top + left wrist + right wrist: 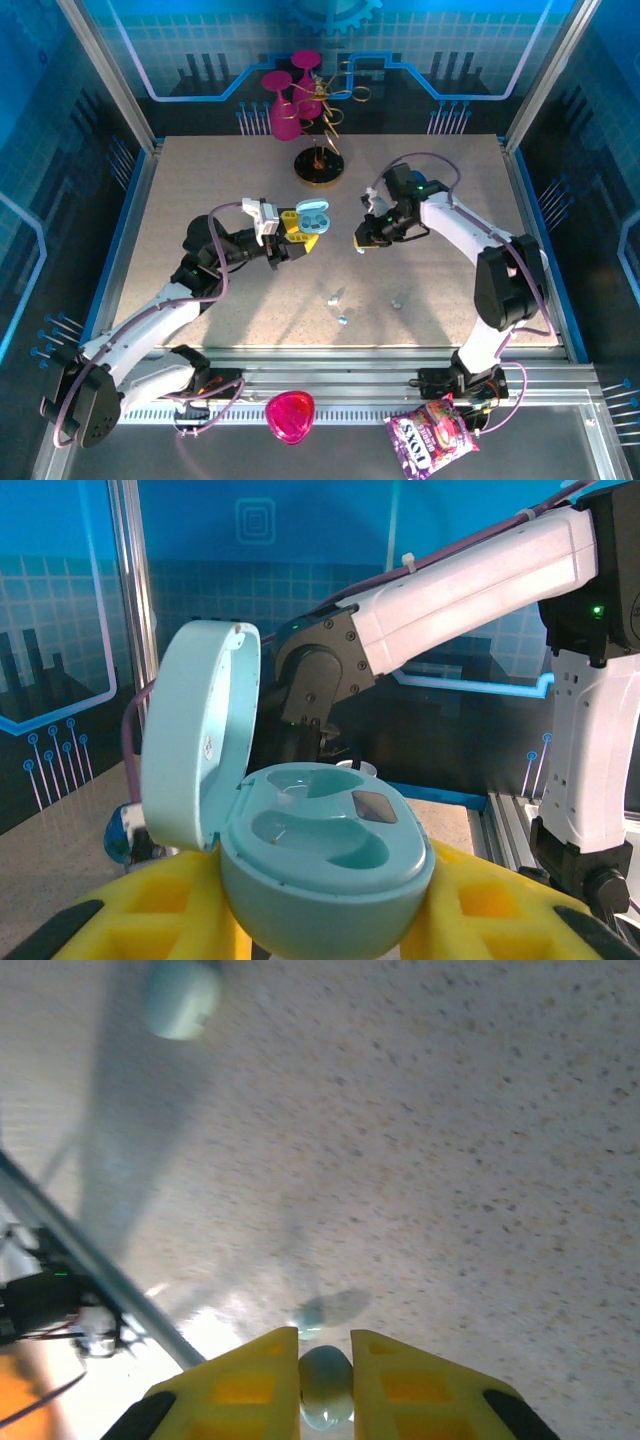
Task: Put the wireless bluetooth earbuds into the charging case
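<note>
My left gripper point(302, 236) holds the pale blue charging case point(315, 215) above the table's middle, with its yellow fingers point(490, 910) shut on the case base point(330, 880). The lid point(200, 750) stands open to the back and both wells look empty. Just right of the case, my right gripper point(360, 241) is shut on one tiny pale earbud point(325, 1385), pinched between the yellow pads point(400, 1380). Three more earbuds lie on the table: one point(333, 296), a second point(344, 318) and a third point(398, 300). One loose earbud point(310, 1317) lies well in front of the right fingertips.
A black-based gold wire stand point(320, 165) and magenta glasses point(285, 105) sit at the back centre. A pink bowl point(290, 415) and a snack bag point(432, 438) lie beyond the near rail. A blurred pale blue rounded thing point(182, 998) shows at the top of the right wrist view.
</note>
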Robot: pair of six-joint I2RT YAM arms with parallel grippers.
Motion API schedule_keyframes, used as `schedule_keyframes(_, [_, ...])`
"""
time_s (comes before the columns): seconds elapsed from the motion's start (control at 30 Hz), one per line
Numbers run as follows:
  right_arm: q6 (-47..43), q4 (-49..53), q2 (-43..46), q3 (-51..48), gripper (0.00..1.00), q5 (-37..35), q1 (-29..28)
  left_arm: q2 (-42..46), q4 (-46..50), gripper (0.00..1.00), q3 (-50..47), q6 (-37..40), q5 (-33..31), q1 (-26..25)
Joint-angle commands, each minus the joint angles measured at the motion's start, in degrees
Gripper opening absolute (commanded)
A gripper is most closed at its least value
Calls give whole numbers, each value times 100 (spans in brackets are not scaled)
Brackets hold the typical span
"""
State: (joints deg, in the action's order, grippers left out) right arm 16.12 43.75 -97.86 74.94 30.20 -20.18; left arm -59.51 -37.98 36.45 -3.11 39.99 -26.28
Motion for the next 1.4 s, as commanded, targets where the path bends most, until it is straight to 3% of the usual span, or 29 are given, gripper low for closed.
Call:
schedule_keyframes(0.0, [263, -402, 300, -184, 14, 1350, 208, 157, -162, 28, -55, -135, -94, 44])
schedule_keyframes(0.17, [784, -922, 524, -422, 13, 2238, 480, 222, -84, 28, -119, -111, -157, 65])
schedule_keyframes(0.4, [1333, -1429, 590, -607, 12, 2849, 606, 273, -43, 28, -173, -201, -133, 155])
schedule_keyframes(0.63, [2734, -3058, 823, -1221, 12, 3561, 621, 195, -131, 28, -167, -626, 88, 389])
schedule_keyframes(0.73, [3338, -3788, 959, -1492, 12, 3696, 611, 118, -131, 29, -113, -784, 272, 475])
schedule_keyframes(1.0, [3905, -4281, 1215, -1591, 12, 3708, 586, 12, 105, 28, 71, -888, 686, 536])
schedule_keyframes(1.17, [3698, -4002, 1472, -1379, 13, 3619, 557, -184, 166, 29, 248, -1016, 1077, 563])
schedule_keyframes(1.37, [2006, -1973, 1700, -424, 14, 3092, 457, -483, 168, 30, 460, -998, 1293, 574])
